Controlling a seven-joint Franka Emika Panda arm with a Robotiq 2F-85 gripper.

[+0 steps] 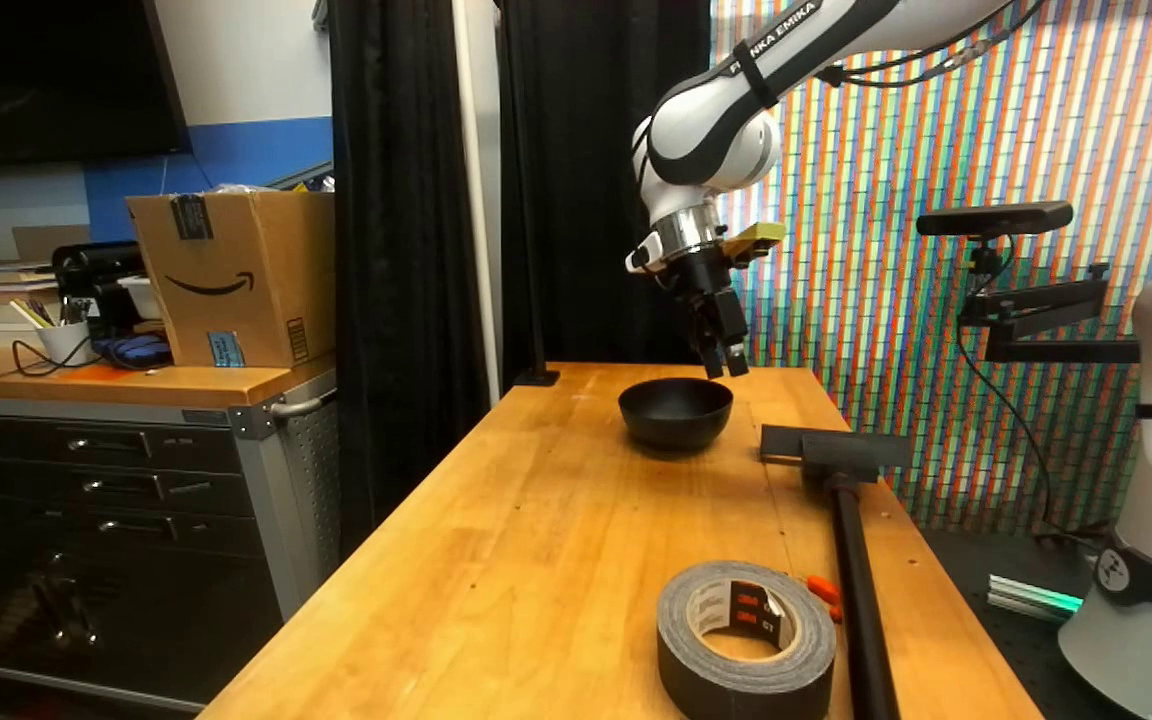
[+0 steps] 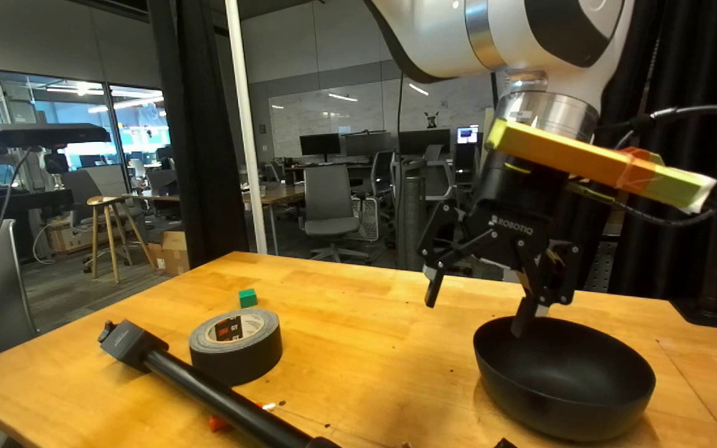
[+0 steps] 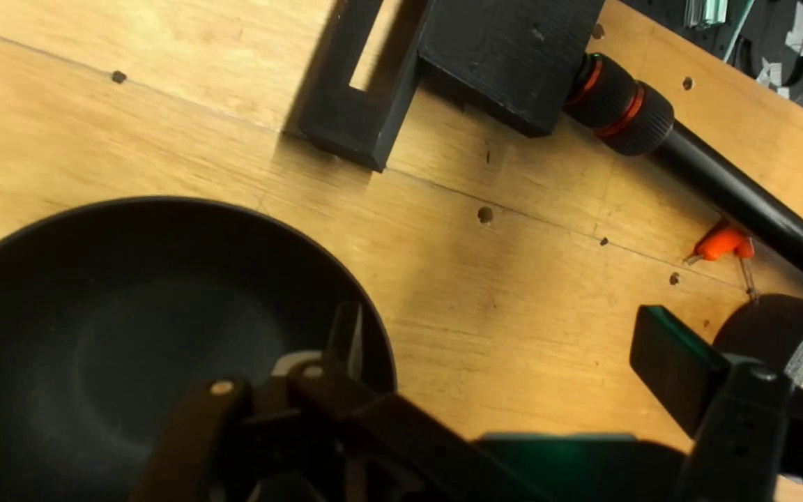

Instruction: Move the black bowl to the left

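Note:
The black bowl (image 1: 676, 420) stands upright on the wooden table in both exterior views, nearer the camera here (image 2: 564, 392). In the wrist view the bowl (image 3: 143, 335) fills the lower left. My gripper (image 2: 477, 311) is open, tilted and empty above the bowl's edge. It also shows in an exterior view (image 1: 726, 362). In the wrist view the gripper (image 3: 502, 341) has one finger over the bowl's inside close to the rim and the other finger outside over the table. The inner fingertip is above the rim and does not touch it.
A dark grey tape roll (image 1: 746, 650) lies on the table (image 1: 536, 560). A black pole with a flat slotted head (image 1: 856, 520) lies along one edge, near the bowl. An orange-handled item (image 3: 722, 242) lies between pole and tape. A small green cube (image 2: 248, 298) sits behind the tape.

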